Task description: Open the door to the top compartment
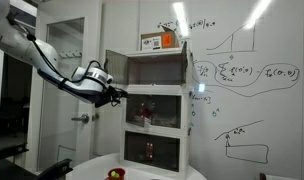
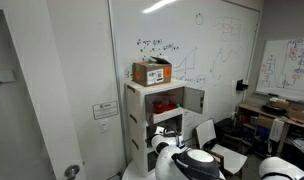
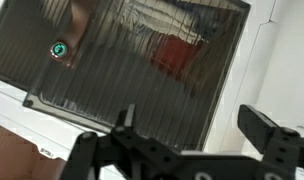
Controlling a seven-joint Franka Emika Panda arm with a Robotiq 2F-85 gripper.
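Observation:
A white cabinet [image 1: 157,100] with three stacked compartments stands against the whiteboard wall. The top compartment's door [image 1: 114,67] stands swung out to the side, and it also shows in an exterior view as the open door [image 2: 195,100]. Something red [image 2: 167,102] sits inside the top compartment. My gripper [image 1: 119,96] hangs just below the open door's lower edge, in front of the cabinet's left side. In the wrist view a smoky ribbed door panel [image 3: 132,60] with a green knob [image 3: 59,48] fills the frame. My gripper [image 3: 197,128] is open, nothing between its fingers.
A cardboard box [image 1: 164,41] sits on top of the cabinet, also seen as the box [image 2: 152,72]. The whiteboard [image 1: 242,70] carries writing. A round white table [image 1: 152,172] with a red item [image 1: 115,173] stands in front. A chair [image 2: 207,135] and a desk [image 2: 277,110] are nearby.

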